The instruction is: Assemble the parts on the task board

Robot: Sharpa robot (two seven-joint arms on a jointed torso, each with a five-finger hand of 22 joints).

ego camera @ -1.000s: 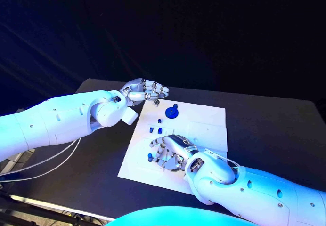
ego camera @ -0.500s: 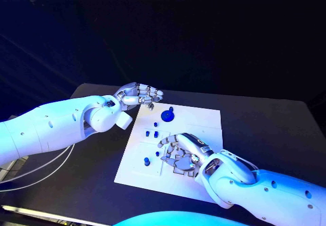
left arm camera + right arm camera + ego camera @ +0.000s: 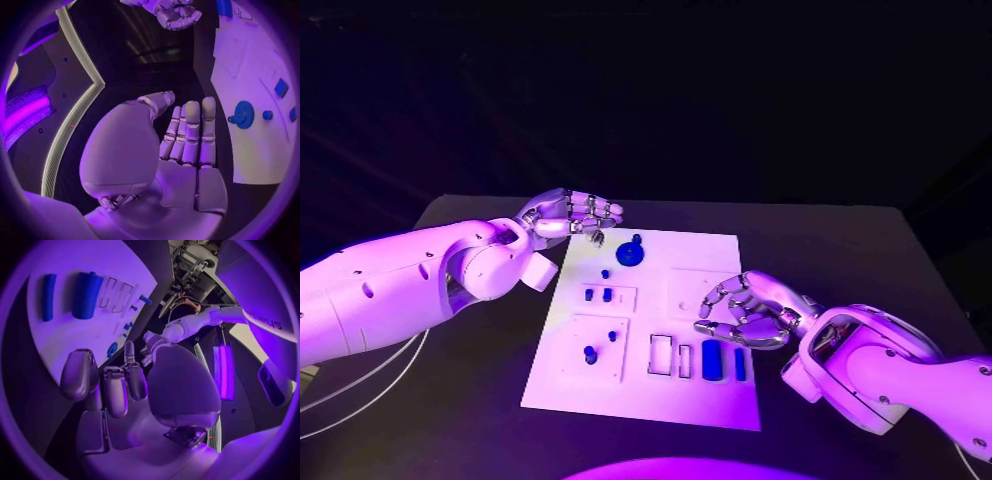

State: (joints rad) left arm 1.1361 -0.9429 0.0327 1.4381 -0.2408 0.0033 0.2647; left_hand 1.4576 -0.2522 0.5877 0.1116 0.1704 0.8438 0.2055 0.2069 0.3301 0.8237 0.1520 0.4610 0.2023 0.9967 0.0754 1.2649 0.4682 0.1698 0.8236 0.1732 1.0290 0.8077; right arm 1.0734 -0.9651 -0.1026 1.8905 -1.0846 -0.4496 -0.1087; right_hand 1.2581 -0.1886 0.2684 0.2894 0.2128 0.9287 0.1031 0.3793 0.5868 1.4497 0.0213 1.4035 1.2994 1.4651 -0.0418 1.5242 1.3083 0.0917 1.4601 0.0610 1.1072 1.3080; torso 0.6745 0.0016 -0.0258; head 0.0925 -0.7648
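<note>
1. The task board (image 3: 718,275) lies flat mid-surface (image 3: 862,250), between both arms
2. Left hand (image 3: 571,213) hovers at its far corner, fingers curled, holding nothing
3. Right hand (image 3: 751,310), curled and empty, hangs beside the seated blue parts (image 3: 714,360), likely ready to pick

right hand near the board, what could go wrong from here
1. The right hand hangs with curled fingers over the white board's right side, close to the two long blue pieces; a low sweep might knock them.
2. The left hand, fingers curled, sits at the board's far left corner beside the round blue gear; it could bump the gear or shift the board.
</note>
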